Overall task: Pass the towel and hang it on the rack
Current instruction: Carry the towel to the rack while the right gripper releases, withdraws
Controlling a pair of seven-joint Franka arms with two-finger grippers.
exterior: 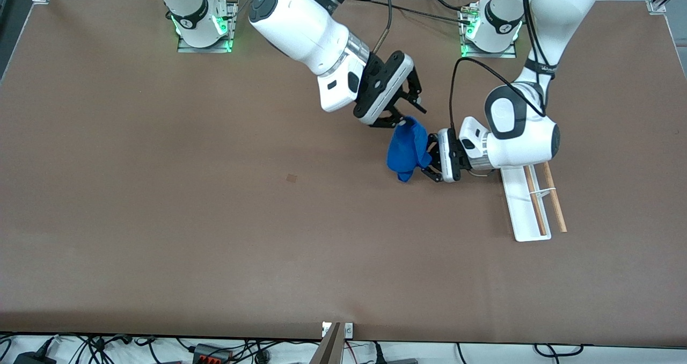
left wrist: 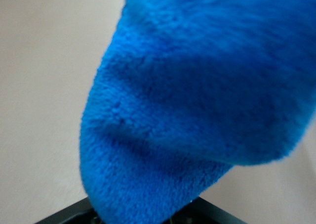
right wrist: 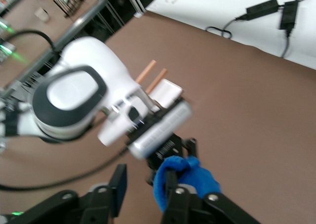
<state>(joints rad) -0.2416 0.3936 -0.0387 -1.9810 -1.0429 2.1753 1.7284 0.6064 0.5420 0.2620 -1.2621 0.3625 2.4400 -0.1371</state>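
The bright blue towel [exterior: 408,146] hangs bunched over the middle of the table, between the two grippers. My left gripper [exterior: 431,164] is shut on the towel's side edge. In the left wrist view the fleecy towel [left wrist: 197,110] fills much of the picture, and the black jaws show at the bottom. My right gripper [exterior: 410,113] is over the towel's top end and stands open [right wrist: 144,179]. The towel [right wrist: 195,177] lies against one of its fingers [right wrist: 170,182], and the other finger is clear of it. The rack [exterior: 523,205] stands beside the left arm's wrist, its two wooden rods [exterior: 553,197] side by side.
The rack's white base [right wrist: 167,93] and rod ends [right wrist: 150,74] show past the left arm in the right wrist view. A small dark mark [exterior: 291,177] is on the brown table. Cables and power bricks lie past the table's edge nearest the front camera.
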